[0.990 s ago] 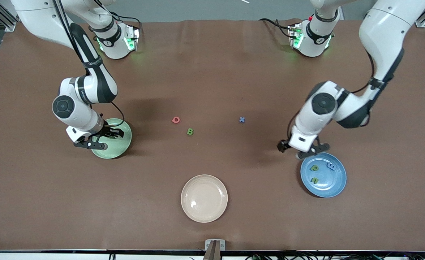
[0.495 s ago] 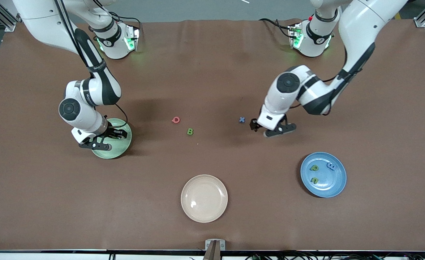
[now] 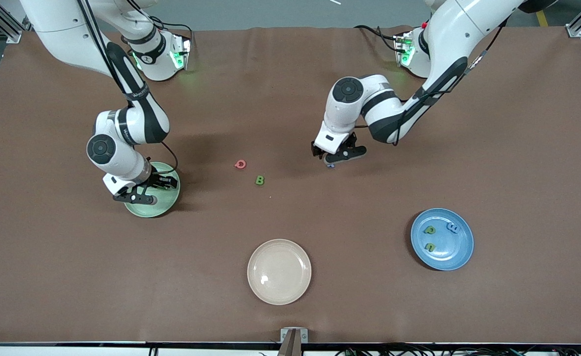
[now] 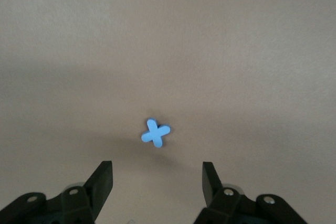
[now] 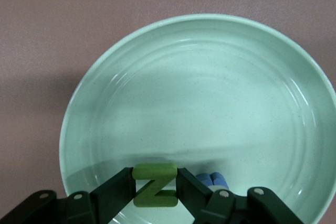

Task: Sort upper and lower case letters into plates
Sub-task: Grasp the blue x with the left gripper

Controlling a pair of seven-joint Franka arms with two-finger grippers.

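Under my right gripper (image 5: 155,195) sits the green plate (image 5: 220,93), with the green N (image 5: 154,184) pinched between my fingers well inside the plate's rim; I can let go here, where the letter should not catch the rim or land on the blue piece (image 5: 212,181) already lying there. That piece is mostly hidden by my fingers, so I cannot read which letter it is. My left gripper (image 4: 157,182) hangs over the blue x (image 4: 155,132), jaws apart and empty, the x just ahead of my fingertips; I should advance until it lies between them, then go straight down and close gently. From the front, that x is nearly covered by my gripper.
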